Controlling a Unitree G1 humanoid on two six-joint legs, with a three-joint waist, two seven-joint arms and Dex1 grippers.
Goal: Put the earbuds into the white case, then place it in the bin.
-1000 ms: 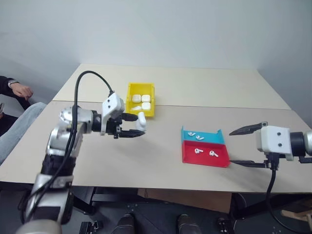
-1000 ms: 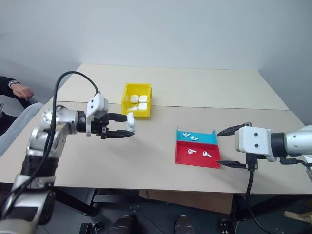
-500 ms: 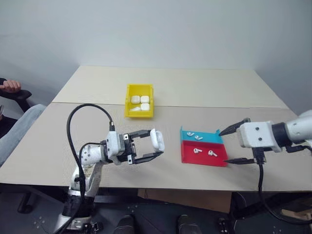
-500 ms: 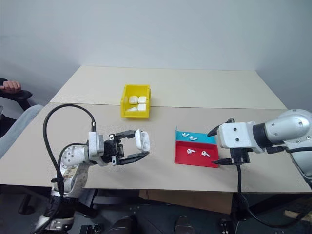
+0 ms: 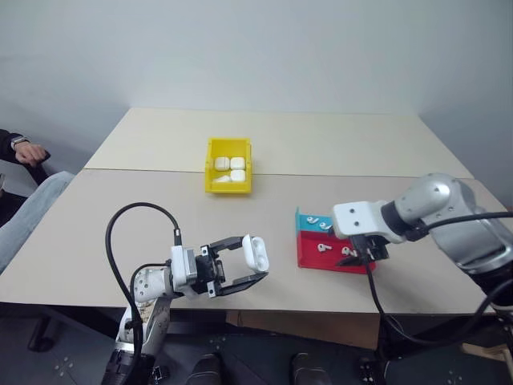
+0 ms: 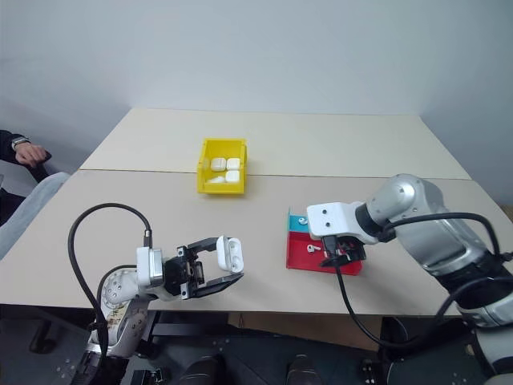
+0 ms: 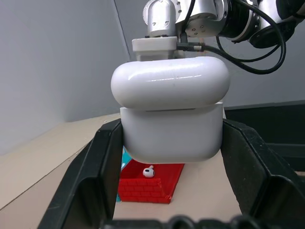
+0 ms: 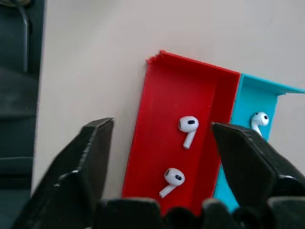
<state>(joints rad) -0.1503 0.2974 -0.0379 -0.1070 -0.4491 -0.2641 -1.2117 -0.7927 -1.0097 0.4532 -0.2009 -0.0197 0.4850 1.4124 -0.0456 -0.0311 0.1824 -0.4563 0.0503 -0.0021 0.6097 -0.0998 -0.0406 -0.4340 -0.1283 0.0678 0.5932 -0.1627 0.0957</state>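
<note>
table (image 5: 144,200): yellow bin (image 5: 230,165) far side, holding white cases. right gripper (image 8: 162,143) fingers spread, hovering over red tray (image 8: 164,95) with two earbuds (image 8: 188,128). left gripper (image 5: 255,258) clamped on the white case (image 7: 171,114), near table's front edge.

Right gripper (image 8: 159,167) spread directly over red tray (image 8: 162,95), nothing between; teal tray (image 8: 257,95) touching alongside. Bare tabletop (image 5: 160,200) separates left gripper (image 5: 255,258) from yellow bin (image 5: 230,184)
</note>
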